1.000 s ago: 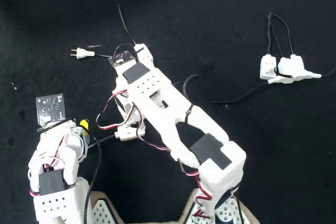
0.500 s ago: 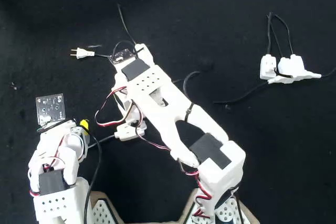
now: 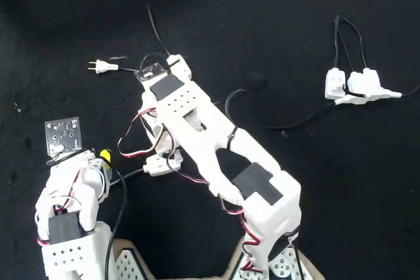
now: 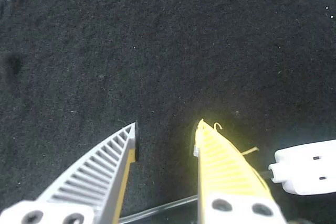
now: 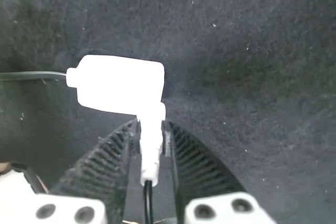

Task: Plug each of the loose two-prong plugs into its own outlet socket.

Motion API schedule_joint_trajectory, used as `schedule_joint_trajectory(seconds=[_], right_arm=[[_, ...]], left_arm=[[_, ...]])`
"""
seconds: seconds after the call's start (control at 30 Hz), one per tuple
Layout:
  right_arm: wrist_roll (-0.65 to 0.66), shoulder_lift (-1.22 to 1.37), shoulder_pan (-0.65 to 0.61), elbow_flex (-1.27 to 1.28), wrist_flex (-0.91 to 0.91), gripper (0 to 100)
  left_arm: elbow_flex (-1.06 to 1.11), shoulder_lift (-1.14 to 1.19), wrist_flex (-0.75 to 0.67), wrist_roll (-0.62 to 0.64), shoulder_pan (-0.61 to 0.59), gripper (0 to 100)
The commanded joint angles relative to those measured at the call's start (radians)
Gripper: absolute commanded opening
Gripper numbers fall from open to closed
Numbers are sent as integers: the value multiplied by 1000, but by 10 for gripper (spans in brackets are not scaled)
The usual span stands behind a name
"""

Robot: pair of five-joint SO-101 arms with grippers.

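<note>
Status check, plug-in task

Right gripper (image 5: 152, 127): clamped on the held plug (image 5: 150, 153), a white plug pinched by its narrow body between both fingers. The plug's front end butts against the mating socket (image 5: 118, 83), a white block with its cord running off one end. No prong metal shows between the two, so I judge this plug seated or all but seated. Full depth cannot be confirmed. In the high view the right arm (image 3: 197, 122) stretches from 6 o'clock toward 11 o'clock. Its wrist covers the spot, so the joint is hidden there.

Left gripper (image 4: 166, 125): jaws spread, nothing between them, parked over the table (image 3: 282, 24) at about 8 o'clock. The same white block that the held plug butts against lies just beside its yellow finger, both slots showing and unfilled.

Loose plug (image 3: 100, 66): at 10 o'clock, flat on the cloth, prongs bare and pointing toward 9 o'clock. Nothing touches it. It lies well apart from that white block.

Socket cluster (image 3: 354, 84): at 3 o'clock, white bodies bunched with black cords. They look already mated, but they are too small to tell for sure.

Progress, as a judgement:
- One pairing is in hand and near finished, with release not yet done.
- At least one pairing is left: the loose plug has to be fetched and pushed into its own socket.
- The 3 o'clock group probably needs nothing further
</note>
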Motion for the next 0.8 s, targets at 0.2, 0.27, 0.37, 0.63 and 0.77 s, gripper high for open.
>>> schedule_joint_trajectory(seconds=[0.2, 0.27, 0.37, 0.63, 0.77], right_arm=[[6, -7, -15, -70, -17, 10], [6, -7, -15, -68, -12, 10], [5, -7, -15, -67, -8, 10], [5, -7, -71, -50, 3, 10], [5, -7, -66, -48, 3, 10]], left_arm=[[-59, -3, -15, 6, -12, 191], [-59, -3, -15, 6, -12, 191], [-59, -3, -15, 6, -12, 191], [-59, -3, -15, 6, -12, 191], [-59, -3, -15, 6, -12, 191]])
